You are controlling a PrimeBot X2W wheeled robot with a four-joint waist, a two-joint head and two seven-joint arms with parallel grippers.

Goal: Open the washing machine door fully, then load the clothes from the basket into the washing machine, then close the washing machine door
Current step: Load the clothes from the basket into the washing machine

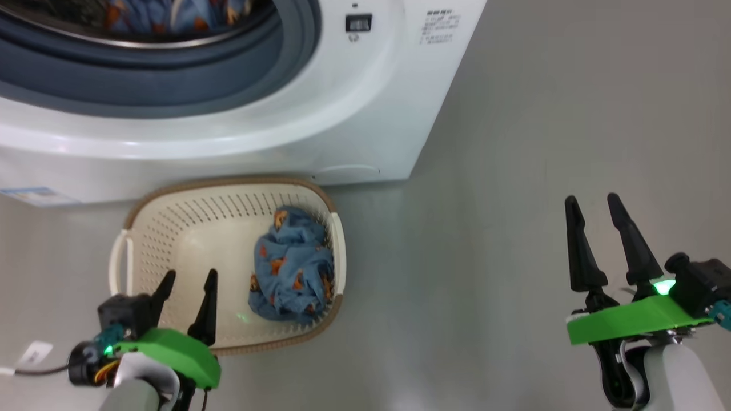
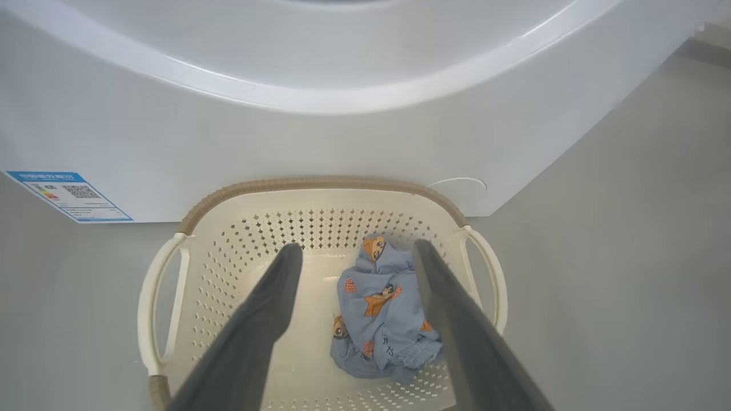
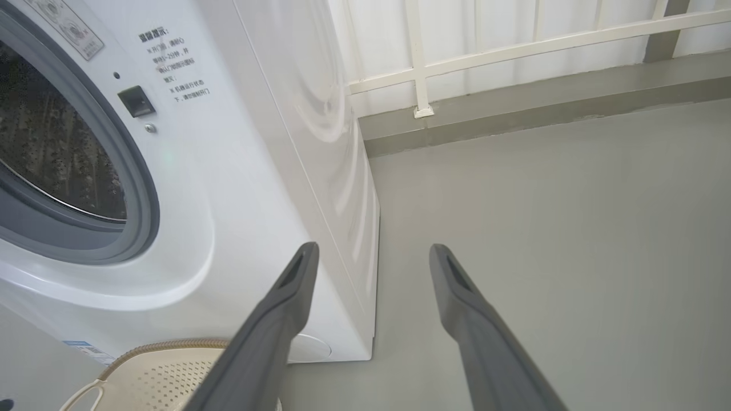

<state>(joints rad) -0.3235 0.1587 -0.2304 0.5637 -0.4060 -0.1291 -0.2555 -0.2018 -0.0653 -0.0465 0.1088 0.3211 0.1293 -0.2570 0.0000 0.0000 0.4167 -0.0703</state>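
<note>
Smooth grey floor (image 1: 514,240), bare and faintly glossy; the white washing machine (image 1: 365,114) stands on it, with the basket (image 1: 228,184) just in front of its base. Head view: bear-print cloth (image 1: 165,17) lies in the drum behind the grey-blue gasket (image 1: 143,80). One crumpled bundle of clothes (image 1: 294,268) sits against the basket's right wall. The left gripper (image 1: 189,275) hovers over the basket's near left corner, fingers spread, holding nothing. The right gripper (image 1: 591,198) hangs well apart over bare floor, likewise spread and empty. Left wrist view: the bundle lies below and between the two fingers, nearer the right one, untouched; a blue label (image 2: 71,195) marks the machine's lower front. Right wrist view: the machine's side, floor, and a white railing (image 3: 514,45) above a low grey kerb. Risks, as judged: a pinch on a loose fold may lift only part of the bundle, which could trail and snag on the rim or gasket. A finger striking the wall may push the light basket across this slick floor.
</note>
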